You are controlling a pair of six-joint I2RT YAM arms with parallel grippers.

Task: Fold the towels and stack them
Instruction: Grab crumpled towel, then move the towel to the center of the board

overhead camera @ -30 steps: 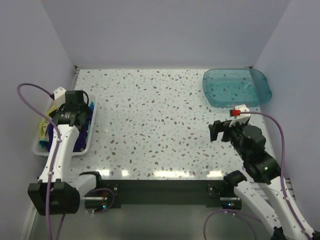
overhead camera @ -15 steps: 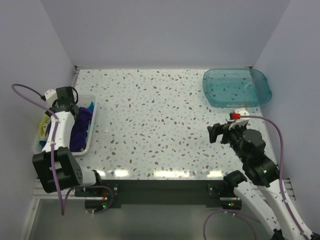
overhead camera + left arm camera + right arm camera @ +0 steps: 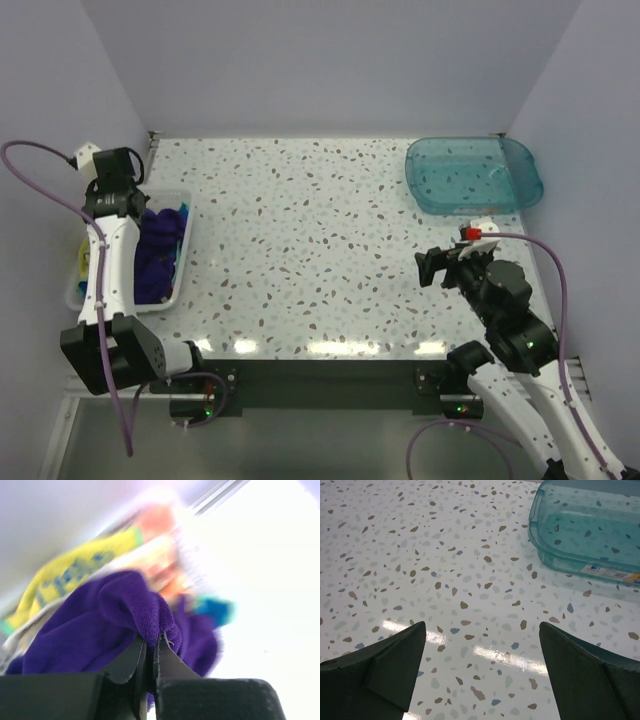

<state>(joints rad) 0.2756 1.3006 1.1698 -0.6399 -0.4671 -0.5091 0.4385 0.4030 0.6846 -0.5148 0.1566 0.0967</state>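
Left gripper pinching purple towel, right gripper agape, yellow towel lettering blurred

This is a robotics lab test cell rather than a home or shop. A speckled terrazzo-pattern table is boxed in by bare pale walls on the left, right and far sides. Two white-and-black robot arms, the left arm and the right arm, are bolted to a dark mounting rail at the near edge and trail purple cables. The only props are a teal plastic bin at far right and a white tub at left, with a purple towel and other cloths in it.
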